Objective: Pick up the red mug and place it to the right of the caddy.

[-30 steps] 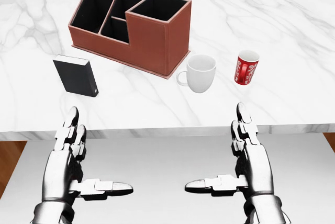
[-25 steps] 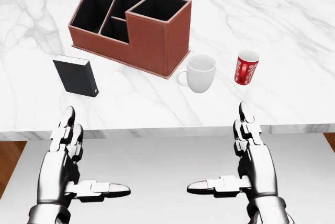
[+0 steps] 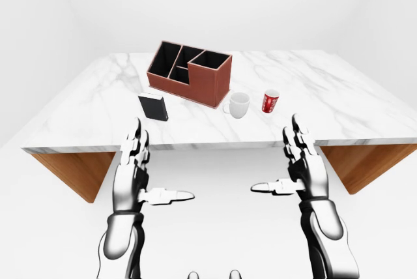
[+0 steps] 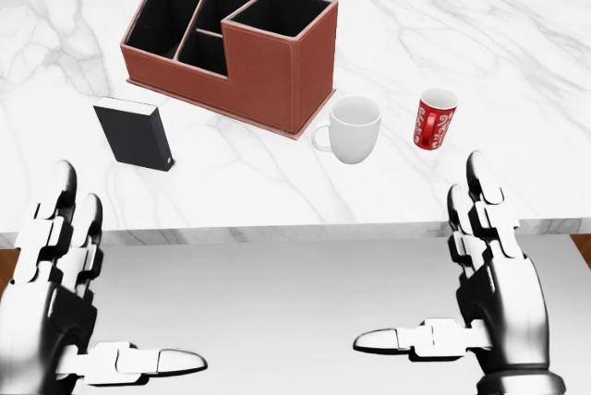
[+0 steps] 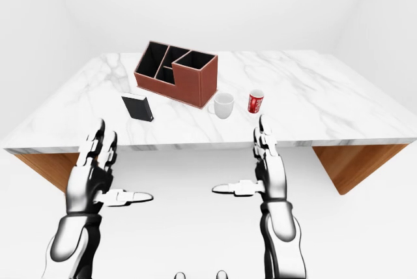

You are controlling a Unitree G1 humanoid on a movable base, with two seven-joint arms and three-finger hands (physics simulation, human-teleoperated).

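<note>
Both my robot hands, left (image 4: 65,312) and right (image 4: 489,293), hang released short of the counter (image 4: 517,63) near edge, grasping nothing. Mug (image 4: 434,118) stands upright, untouched, near that edge, cup (image 4: 354,128) between it and caddy (image 4: 235,44).

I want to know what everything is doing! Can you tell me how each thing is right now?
red mug: upright on the table, untouched.
white mug: upright, beside the caddy.
caddy: compartments empty.
black box: standing upright.
left hand: open, holding nothing.
right hand: open, holding nothing.
</note>
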